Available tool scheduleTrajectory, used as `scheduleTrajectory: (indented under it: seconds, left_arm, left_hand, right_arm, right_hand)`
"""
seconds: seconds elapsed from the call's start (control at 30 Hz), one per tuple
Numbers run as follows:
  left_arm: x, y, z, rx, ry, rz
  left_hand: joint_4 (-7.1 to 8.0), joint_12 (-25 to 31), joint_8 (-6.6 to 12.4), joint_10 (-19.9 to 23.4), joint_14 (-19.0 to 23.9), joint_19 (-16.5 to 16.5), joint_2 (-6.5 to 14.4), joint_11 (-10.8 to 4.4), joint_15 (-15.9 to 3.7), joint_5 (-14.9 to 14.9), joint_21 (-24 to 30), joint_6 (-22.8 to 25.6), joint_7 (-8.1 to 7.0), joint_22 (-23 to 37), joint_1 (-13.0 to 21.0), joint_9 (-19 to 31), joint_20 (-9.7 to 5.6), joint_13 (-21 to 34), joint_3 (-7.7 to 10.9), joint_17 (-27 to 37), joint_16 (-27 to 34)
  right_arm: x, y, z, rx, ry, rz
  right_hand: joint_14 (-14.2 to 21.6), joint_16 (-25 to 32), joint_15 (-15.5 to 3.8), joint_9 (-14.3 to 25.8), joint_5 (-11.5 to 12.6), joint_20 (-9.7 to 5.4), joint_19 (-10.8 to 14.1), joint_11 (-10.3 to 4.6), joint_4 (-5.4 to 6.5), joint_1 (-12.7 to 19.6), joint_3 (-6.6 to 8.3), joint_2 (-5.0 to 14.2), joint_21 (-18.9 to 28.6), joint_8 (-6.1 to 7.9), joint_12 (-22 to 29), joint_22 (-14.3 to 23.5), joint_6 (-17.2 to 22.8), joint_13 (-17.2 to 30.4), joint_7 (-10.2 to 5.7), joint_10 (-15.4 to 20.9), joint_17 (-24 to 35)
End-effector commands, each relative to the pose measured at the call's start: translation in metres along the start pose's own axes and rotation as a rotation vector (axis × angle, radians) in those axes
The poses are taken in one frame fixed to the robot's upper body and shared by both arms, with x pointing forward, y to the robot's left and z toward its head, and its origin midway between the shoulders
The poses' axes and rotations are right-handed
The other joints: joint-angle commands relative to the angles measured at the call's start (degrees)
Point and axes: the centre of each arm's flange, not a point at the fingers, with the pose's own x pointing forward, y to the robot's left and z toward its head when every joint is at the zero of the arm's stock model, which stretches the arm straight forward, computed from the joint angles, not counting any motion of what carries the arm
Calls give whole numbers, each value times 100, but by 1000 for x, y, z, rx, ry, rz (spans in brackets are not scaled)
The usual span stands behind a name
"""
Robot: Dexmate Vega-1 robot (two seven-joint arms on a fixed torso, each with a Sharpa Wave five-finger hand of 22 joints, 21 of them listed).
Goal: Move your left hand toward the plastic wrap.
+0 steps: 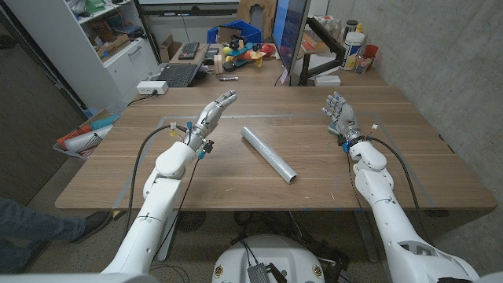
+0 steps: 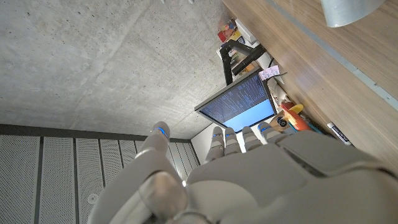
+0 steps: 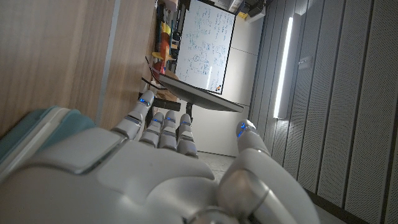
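Note:
A roll of plastic wrap (image 1: 268, 153), a long silvery tube, lies slanted on the middle of the wooden table (image 1: 259, 185); one end of the roll (image 2: 351, 10) also shows in the left wrist view. My left hand (image 1: 212, 114) is raised over the table to the left of the roll, fingers stretched out and close together, holding nothing, a short gap from the roll's far end. My right hand (image 1: 340, 114) stands at the right side of the table, fingers up and spread, empty. The palms of both hands show in the wrist views (image 2: 261, 180) (image 3: 155, 174).
Beyond the table's far edge stand a laptop (image 1: 179, 75), a white power box (image 1: 151, 88), a blue bin (image 1: 236, 35) with colourful items, a monitor (image 1: 291, 35) and bottles (image 1: 355, 47). A white shelf (image 1: 110, 47) is at the far left. A person's leg (image 1: 35, 224) shows at bottom left.

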Motion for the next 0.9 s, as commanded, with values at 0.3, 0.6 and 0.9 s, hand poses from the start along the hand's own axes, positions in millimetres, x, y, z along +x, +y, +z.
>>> scheduleTrajectory:
  seconds: [0.3, 0.6, 0.9]
  left_arm:
    - [-1, -9, 12, 78, -30, -20]
    - [-1, -13, 15, 120, -36, -32]
    - [1, -16, 16, 131, -38, -51]
  left_hand:
    - [-58, 34, 40, -4, -26, -92, 18, 2, -5, 4, -29, 21, -9, 24, 83, 12, 69, 23, 18, 15, 15]
    - [-70, 36, 38, 0, -25, -99, 24, 5, -3, 2, -46, 21, -19, 27, 100, 13, 76, 24, 23, 14, 15]
    - [-89, 48, 54, 30, 0, -82, 41, -1, -24, 0, -60, 70, -33, 29, 132, 13, 91, 24, 36, 14, 23]
  right_arm:
    - [0, -2, -2, 6, -3, -6]
    - [0, -1, -2, 6, -6, -8]
    - [0, -3, -1, 4, -9, -17]
  right_hand:
    - [49, 43, 21, 11, 36, 11, 76, -25, 5, 25, -25, 66, -46, 29, 0, 29, 46, 16, -25, 59, -5]
    - [48, 43, 12, 11, 37, 13, 82, -23, 4, 24, -37, 69, -69, 29, -3, 30, 49, 16, -24, 59, -15]
    - [49, 45, 1, 11, 38, 16, 91, -23, 4, 22, -50, 73, -95, 29, -5, 30, 49, 16, -24, 64, -26]
